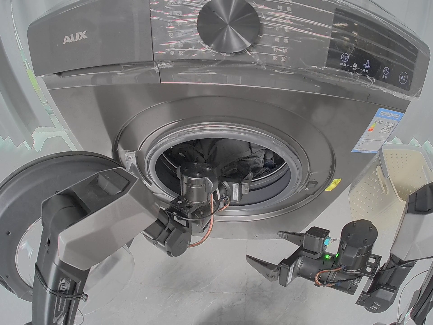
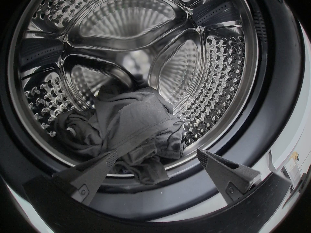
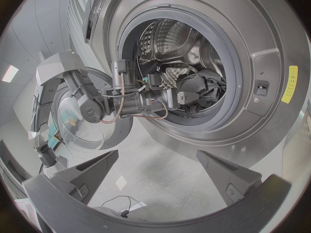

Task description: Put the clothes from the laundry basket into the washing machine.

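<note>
Head view: door [image 1: 20, 195] open L, laundry basket [image 1: 399, 177] R, clothes [image 1: 225, 152] in washing machine [image 1: 180, 100].

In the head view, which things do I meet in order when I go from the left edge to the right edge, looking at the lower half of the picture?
washing machine door, swung open → left gripper, open → right gripper, open and lower → laundry basket
</note>
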Controlling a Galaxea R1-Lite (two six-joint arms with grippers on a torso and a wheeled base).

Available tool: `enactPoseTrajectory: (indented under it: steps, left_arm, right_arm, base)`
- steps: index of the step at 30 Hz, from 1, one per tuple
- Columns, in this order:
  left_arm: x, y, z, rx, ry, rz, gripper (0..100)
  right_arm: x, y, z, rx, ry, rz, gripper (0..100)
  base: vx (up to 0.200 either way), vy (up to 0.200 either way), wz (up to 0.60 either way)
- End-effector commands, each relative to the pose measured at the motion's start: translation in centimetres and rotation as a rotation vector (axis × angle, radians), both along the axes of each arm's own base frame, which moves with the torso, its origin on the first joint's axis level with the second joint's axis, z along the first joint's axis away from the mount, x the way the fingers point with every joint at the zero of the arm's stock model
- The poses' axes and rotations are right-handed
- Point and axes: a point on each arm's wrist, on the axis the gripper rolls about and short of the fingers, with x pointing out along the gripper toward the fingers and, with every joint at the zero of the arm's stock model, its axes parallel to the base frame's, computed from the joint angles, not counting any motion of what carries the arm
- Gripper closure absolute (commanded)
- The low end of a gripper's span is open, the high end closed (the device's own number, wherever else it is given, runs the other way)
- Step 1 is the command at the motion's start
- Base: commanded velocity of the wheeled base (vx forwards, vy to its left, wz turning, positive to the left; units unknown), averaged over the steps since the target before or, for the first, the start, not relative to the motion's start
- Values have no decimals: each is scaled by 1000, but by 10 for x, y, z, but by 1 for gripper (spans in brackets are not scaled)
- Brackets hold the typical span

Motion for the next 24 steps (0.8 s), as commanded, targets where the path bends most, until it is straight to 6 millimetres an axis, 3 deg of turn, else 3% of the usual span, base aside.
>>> enactPoseTrajectory:
  steps: [1, 4, 5, 10, 19, 24]
  left_arm:
    - [29, -5, -36, 7, 8, 23, 0]
    - [38, -5, -45, 12, 16, 34, 0]
    - [41, -5, -47, 10, 13, 35, 100]
    - [57, -7, -42, -15, -20, 49, 100]
    - [86, -8, 0, -149, -177, 107, 100]
    - [96, -7, 6, -188, -219, 140, 100]
  right_arm:
    - [0, 0, 0, 0, 2, 0, 0]
    - [0, 0, 0, 0, 2, -2, 0]
    - [0, 0, 0, 0, 2, 0, 0]
    - [1, 0, -1, 0, 2, 0, 0]
    - [3, -1, 0, 0, -2, -7, 0]
    - [3, -1, 0, 2, -4, -7, 0]
  base:
    - [0, 0, 0]
    - [0, 0, 0]
    - [0, 0, 0]
    - [0, 0, 0]
    - [0, 0, 0]
    - [0, 0, 0]
